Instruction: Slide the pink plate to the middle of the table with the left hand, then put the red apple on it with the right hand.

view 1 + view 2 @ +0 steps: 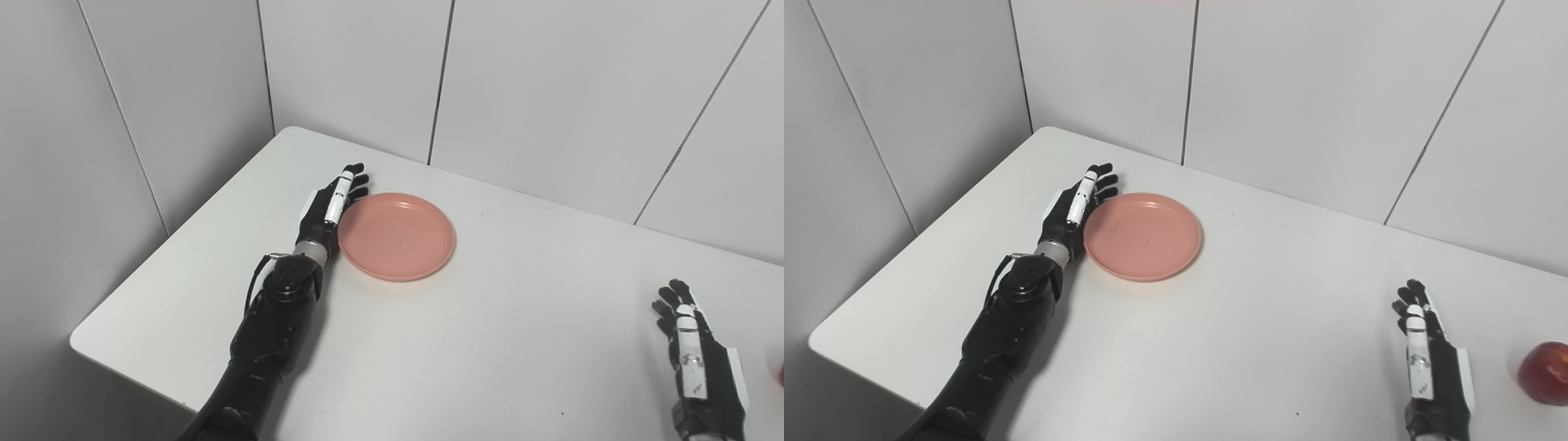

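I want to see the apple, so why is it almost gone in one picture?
Left eye view: the picture's right edge cuts the red apple to a sliver. Right eye view: most of the apple shows, sharp, beside the right hand. Both views: soft, even light, faint shadows, no glare on the pink plate.

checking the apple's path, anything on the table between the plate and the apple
Only the right hand sits near that line, beside the apple; otherwise bare table up to the plate, seen in the right eye view.

Two head cameras, side by side, look down onto table (520,318); views overlap almost fully.
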Controlling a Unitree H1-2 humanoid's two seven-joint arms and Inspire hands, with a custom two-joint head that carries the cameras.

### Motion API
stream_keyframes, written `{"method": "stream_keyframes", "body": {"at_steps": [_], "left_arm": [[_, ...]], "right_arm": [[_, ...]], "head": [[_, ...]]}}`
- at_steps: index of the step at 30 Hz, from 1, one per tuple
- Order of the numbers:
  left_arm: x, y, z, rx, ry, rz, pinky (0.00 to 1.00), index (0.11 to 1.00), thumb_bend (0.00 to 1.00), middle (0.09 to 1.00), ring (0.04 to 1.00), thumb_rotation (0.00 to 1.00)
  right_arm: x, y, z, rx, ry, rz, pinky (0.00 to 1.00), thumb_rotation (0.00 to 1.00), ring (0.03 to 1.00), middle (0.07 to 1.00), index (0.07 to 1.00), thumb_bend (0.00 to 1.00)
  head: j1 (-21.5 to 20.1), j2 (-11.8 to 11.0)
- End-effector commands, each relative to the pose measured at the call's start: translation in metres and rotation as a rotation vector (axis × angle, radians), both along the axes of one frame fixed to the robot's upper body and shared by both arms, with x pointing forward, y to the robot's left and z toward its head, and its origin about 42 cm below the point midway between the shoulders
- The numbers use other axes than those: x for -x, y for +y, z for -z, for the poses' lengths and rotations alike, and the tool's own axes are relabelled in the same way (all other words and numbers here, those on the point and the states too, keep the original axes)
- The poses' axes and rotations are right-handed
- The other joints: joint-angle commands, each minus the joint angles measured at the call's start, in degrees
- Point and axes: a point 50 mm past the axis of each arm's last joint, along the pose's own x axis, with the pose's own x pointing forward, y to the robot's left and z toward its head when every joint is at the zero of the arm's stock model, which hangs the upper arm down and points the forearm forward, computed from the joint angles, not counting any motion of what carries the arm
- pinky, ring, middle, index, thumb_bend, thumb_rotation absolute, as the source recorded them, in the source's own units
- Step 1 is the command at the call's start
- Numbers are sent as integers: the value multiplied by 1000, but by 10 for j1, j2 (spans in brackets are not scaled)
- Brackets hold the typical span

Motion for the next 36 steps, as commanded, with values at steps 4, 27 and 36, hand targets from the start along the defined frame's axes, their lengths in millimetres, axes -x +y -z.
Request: {"method": "stream_keyframes", "body": {"at_steps": [4, 27, 36], "left_arm": [[-8, -27, -7, 6, -18, 86, 839, 832, 360, 858, 854, 1000], [1, -58, -9, 64, -10, 177, 874, 854, 356, 882, 881, 1000], [5, -74, -10, 40, -1, 219, 858, 853, 369, 879, 872, 1000]], "right_arm": [[-5, 2, -16, -1, -84, -16, 949, 1000, 903, 913, 913, 142], [-4, 8, -18, -31, -71, -10, 934, 1000, 896, 908, 912, 152], [-4, 12, -20, -23, -66, -6, 925, 1000, 900, 906, 906, 163]], "head": [[-5, 3], [-30, 21], [-50, 29]]}}
